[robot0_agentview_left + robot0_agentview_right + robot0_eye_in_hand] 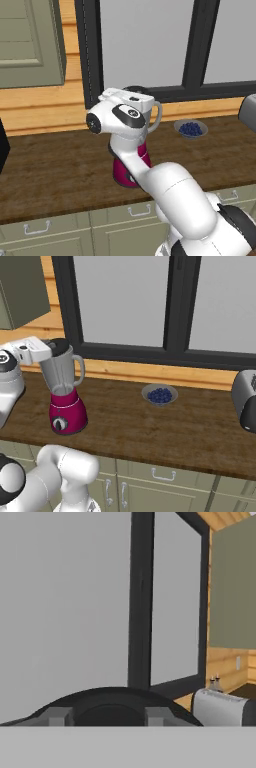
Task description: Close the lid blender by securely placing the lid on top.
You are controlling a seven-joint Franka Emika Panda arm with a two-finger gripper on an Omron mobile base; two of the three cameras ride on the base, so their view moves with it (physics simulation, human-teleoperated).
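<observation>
lid: the black lid [59, 346] sits at the mouth of the blender [64, 387], level with the jar's rim, clenched in the pincer [111, 716].
pincer: reaches in sideways from the jar's far side from the handle, jaws closed on the lid's edge.
key relation: lid looks centred over the jar mouth; the jar's axis is upright, so seating likely needs a straight press down.
blender: stands on the desk [170, 426], well apart from the blueberry bowl [159, 394].
hidden: whether the lid is fully seated cannot be told; the arm covers most of the jar in the left base view.
</observation>
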